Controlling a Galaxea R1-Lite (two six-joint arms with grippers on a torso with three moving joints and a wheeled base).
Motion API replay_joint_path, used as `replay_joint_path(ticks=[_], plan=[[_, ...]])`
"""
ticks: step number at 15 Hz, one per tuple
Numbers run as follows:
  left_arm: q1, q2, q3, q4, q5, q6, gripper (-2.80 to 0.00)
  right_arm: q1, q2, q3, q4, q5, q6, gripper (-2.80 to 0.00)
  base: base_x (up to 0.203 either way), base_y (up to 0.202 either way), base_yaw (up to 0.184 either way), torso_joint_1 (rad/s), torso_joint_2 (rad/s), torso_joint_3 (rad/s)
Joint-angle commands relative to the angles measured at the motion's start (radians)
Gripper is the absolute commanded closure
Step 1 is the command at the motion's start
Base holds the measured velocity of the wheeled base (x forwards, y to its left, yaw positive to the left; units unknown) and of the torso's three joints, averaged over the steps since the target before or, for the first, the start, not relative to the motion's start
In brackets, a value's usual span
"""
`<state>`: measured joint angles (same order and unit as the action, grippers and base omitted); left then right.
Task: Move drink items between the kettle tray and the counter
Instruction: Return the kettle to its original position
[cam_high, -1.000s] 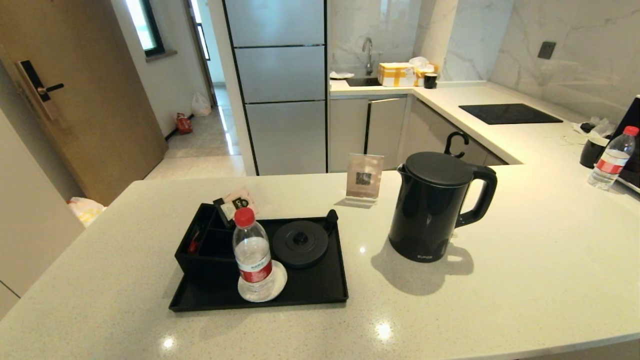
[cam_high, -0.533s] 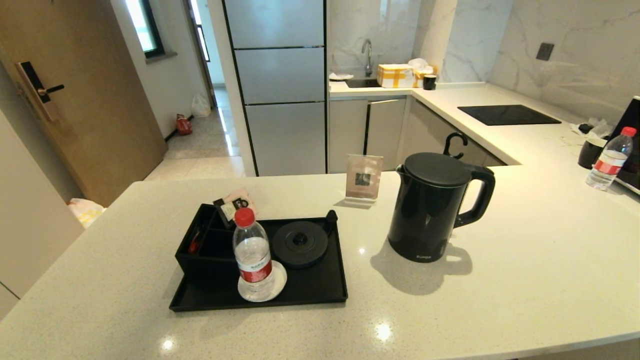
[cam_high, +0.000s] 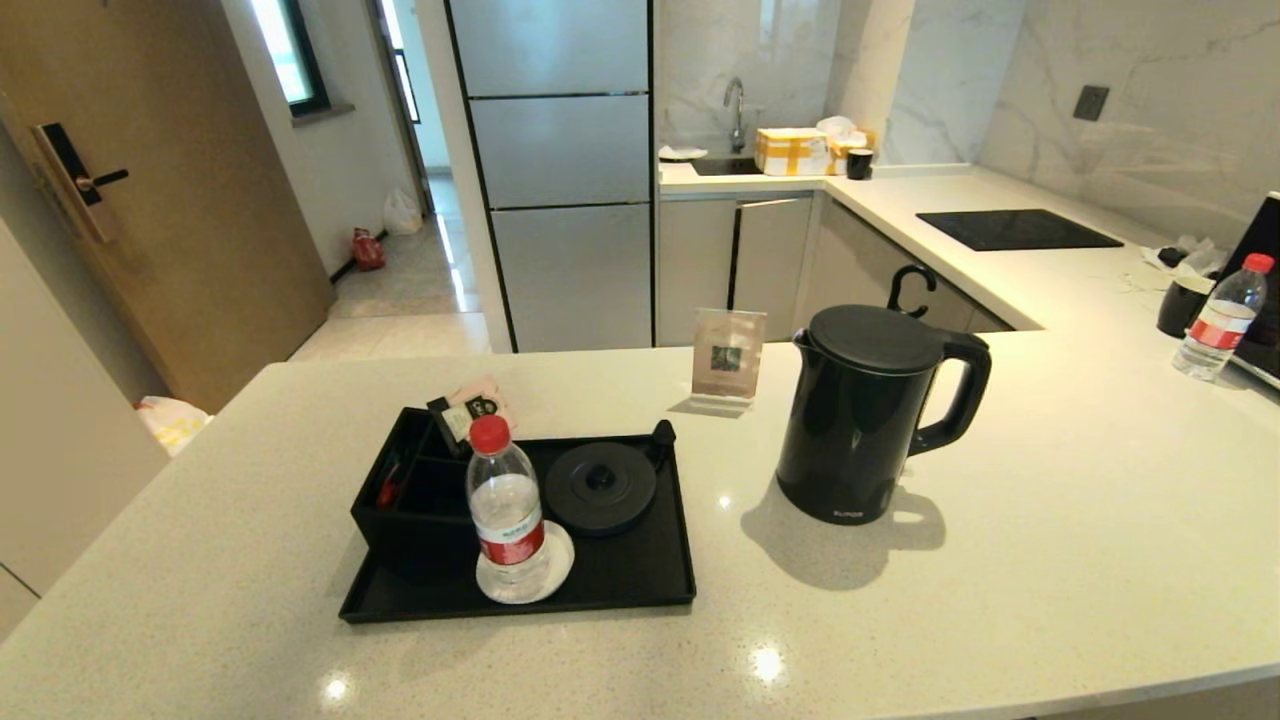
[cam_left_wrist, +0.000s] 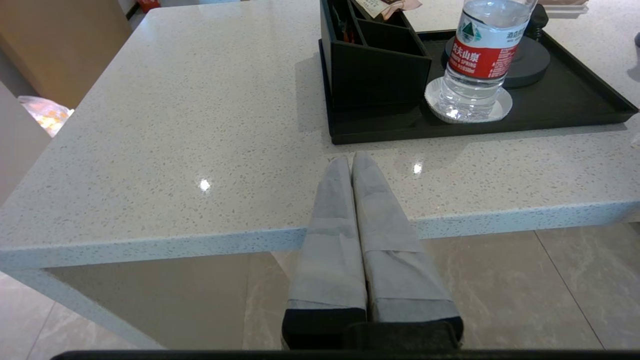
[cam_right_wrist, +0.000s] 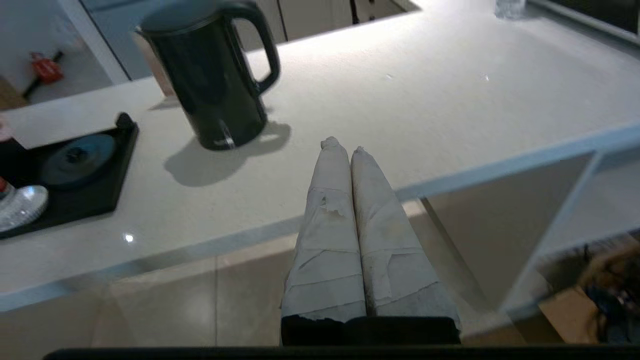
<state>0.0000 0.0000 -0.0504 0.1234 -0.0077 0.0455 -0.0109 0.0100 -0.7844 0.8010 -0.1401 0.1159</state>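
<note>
While both arms hang back at the near edge of the desk (cam_high: 1050, 520), neither reaches anything. Seen from its wrist camera, the left gripper (cam_left_wrist: 351, 160) has its jaws pressed together, empty, hovering above the desk edge just short of the kettle tray (cam_left_wrist: 575, 107). The right gripper (cam_right_wrist: 341, 146) likewise has its jaws closed flat on nothing, above the edge and well apart from the kettle (cam_right_wrist: 212, 75). That kettle (cam_high: 865, 415) stands upright on the desk to the right of the tray (cam_high: 640, 585), off its round base (cam_high: 600, 487). A water bottle (cam_high: 505, 510) stands on a white coaster in the tray, beside the compartment box (cam_high: 410, 500).
</note>
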Motion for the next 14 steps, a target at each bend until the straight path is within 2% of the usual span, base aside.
replay_joint_path(ticks=[1,3,5,8,9,10,12,14], plan=[[0.001,-0.001,0.0,0.001,0.0,0.0,0.0,0.0,-0.01,0.056,-0.072,0.006,-0.003,0.0,0.0,0.0,0.0,0.0,0.0,0.0],[0.001,-0.001,0.0,0.001,0.0,0.0,0.0,0.0,-0.01,0.239,-0.286,0.008,-0.019,0.0,0.0,0.0,0.0,0.0,0.0,0.0],[0.0,0.0,0.0,0.001,0.0,0.0,0.0,0.0,-0.01,0.47,-0.58,0.011,-0.056,0.0,0.0,0.0,0.0,0.0,0.0,0.0],[0.002,0.0,0.0,0.001,0.0,0.0,0.0,0.001,-0.01,0.758,-1.013,0.015,-0.182,0.0,0.0,0.0,0.0,0.0,0.0,0.0],[0.002,0.0,0.0,0.001,0.0,0.0,0.0,0.002,-0.01,0.785,-1.068,0.017,-0.222,0.0,0.0,0.0,0.0,0.0,0.0,0.0],[0.001,-0.001,0.0,0.001,0.0,0.0,0.0,0.001,-0.01,0.782,-1.042,0.033,-0.225,0.0,0.0,0.0,0.0,0.0,0.0,0.0],[0.002,-0.002,0.0,0.001,0.0,0.0,0.0,0.0,-0.01,0.772,-0.84,0.129,-0.23,0.0,0.0,0.0,0.0,0.0,0.0,0.0],[0.0,0.0,-0.001,0.001,0.0,0.0,0.0,0.0,-0.01,0.763,-0.806,0.151,-0.239,0.0,0.0,0.0,0.0,0.0,0.0,0.0]])
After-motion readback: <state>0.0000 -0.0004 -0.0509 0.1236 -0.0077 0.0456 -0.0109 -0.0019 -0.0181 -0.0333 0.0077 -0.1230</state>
